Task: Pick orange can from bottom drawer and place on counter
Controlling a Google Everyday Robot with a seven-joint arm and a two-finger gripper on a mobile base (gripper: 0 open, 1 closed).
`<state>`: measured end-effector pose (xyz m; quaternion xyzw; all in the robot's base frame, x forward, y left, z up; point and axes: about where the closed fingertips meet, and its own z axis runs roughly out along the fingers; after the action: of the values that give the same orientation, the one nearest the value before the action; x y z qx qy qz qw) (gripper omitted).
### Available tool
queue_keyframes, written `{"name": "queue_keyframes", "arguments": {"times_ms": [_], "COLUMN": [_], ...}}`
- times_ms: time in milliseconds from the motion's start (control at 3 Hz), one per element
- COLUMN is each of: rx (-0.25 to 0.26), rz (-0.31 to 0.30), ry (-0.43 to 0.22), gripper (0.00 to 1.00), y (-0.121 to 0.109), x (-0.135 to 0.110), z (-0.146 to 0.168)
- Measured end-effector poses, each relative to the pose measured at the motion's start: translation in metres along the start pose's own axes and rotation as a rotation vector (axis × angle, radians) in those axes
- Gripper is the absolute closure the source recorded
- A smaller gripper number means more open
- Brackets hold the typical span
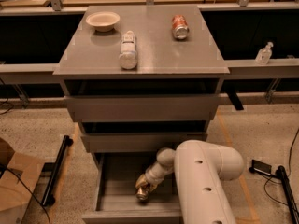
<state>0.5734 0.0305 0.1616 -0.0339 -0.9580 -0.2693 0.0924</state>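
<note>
The bottom drawer (112,190) is pulled open at the foot of the grey cabinet. The orange can (142,191) is held in my gripper, just off the drawer's floor, shiny bronze-gold with a silver end. My gripper (148,180) reaches down into the drawer from my white arm (205,181) and is closed on the can's upper side. The counter (154,45) is the cabinet's glossy grey top, well above the gripper.
On the counter lie a white plastic bottle (128,50), a red-and-white can (179,27) and a beige bowl (103,20). Two closed drawers (140,108) sit above the open one. A cardboard box (14,181) and black bar (56,171) lie on the floor left.
</note>
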Motion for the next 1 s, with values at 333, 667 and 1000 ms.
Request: {"name": "queue_keyframes", "arguments": {"times_ms": [333,667,1000], "rx": [-0.032,-0.038,-0.029], "rz": [-0.081,-0.146,-0.159], "ry": [0.04,0.119,0.153], "gripper": [1.0,1.0,1.0], "y": [0.01,0.012,0.01], "x": [-0.012,0.001,0.023], "z": [-0.06,-0.12,-0.167]}}
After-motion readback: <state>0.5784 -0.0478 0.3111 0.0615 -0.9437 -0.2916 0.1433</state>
